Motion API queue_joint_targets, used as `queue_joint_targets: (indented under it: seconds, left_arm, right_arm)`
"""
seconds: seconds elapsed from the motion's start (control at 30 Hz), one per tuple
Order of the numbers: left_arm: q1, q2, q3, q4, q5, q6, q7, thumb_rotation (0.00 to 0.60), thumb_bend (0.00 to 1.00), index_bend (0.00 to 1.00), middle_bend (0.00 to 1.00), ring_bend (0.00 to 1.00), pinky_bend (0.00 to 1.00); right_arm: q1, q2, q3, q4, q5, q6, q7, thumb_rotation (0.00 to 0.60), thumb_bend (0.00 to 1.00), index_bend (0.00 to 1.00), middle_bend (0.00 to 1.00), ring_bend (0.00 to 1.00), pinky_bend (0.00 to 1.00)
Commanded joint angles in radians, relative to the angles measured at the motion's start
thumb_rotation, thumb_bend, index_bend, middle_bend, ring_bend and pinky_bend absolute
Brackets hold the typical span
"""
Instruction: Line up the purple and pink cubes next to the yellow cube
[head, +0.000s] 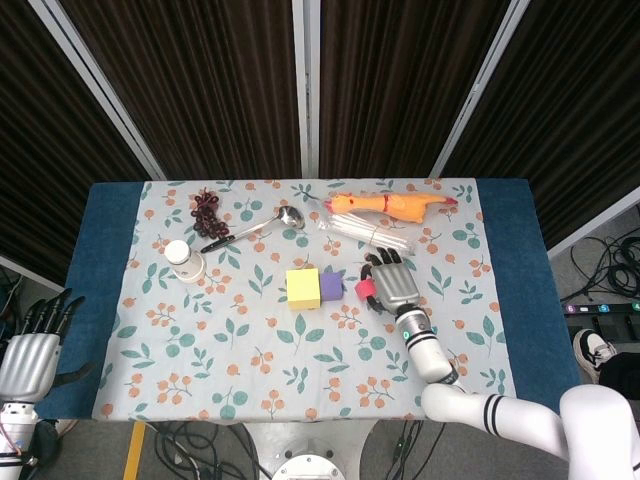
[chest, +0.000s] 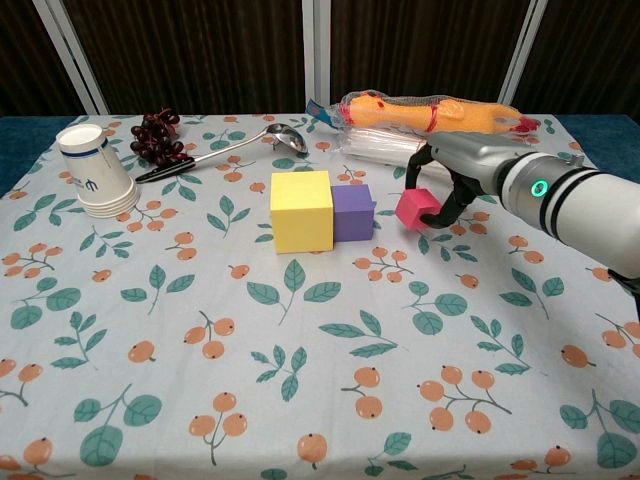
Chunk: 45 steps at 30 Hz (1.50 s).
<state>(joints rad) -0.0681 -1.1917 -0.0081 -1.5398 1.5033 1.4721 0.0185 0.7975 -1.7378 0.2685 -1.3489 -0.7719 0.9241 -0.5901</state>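
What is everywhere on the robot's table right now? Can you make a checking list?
Surface: white tablecloth with leaf and berry print over a blue table.
Job's things: big yellow foam cube touching small purple foam cube; small pink foam cube held just right of the purple one.
Clutter: stacked paper cups, dark grapes, metal ladle, orange rubber chicken, bagged clear straws.
Hands: right hand grips the pink cube; left hand open, off the table's edge.
Cables: on the floor.
Surroundings: dark curtains.
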Motion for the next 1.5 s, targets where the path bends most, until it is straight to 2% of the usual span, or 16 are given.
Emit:
queue_joint_targets:
  seconds: [0.03,0.27,0.77,1.27,1.4,1.5]
  left_arm:
    - [-0.001,-0.001,-0.001,0.001,-0.001,-0.002,-0.001,0.600,0.00,0.15,0.12,0.10,0.09]
    - [0.000,-0.002,-0.001,0.009,-0.005,-0.005,-0.008,0.600,0.00,0.15,0.12,0.10,0.09]
    - [0.003,-0.007,0.002,0.023,-0.006,-0.006,-0.020,0.600,0.00,0.15,0.13,0.10,0.09]
    - [0.006,-0.014,0.004,0.037,-0.003,-0.005,-0.034,0.600,0.00,0.15,0.12,0.10,0.09]
    - [0.008,-0.014,0.005,0.040,-0.005,-0.004,-0.039,0.600,0.00,0.15,0.12,0.10,0.09]
    - [0.010,-0.015,0.007,0.044,-0.006,-0.006,-0.042,0.600,0.00,0.15,0.12,0.10,0.09]
  right_arm:
    - [0.031,-0.033,0.021,0.031,0.046,0.010,-0.029,0.600,0.24,0.56,0.16,0.00,0.00]
    - [0.064,-0.071,0.029,0.069,0.104,0.019,-0.055,0.600,0.24,0.53,0.14,0.00,0.00]
    - [0.090,-0.108,0.028,0.095,0.142,0.031,-0.063,0.600,0.22,0.48,0.13,0.00,0.00]
    - [0.104,-0.114,0.029,0.086,0.164,0.032,-0.061,0.600,0.20,0.34,0.10,0.00,0.00]
    - [0.093,-0.086,0.029,0.044,0.147,0.042,-0.043,0.600,0.20,0.30,0.09,0.00,0.00]
    - [0.067,-0.027,0.012,-0.026,0.124,0.050,-0.031,0.600,0.20,0.29,0.08,0.00,0.00]
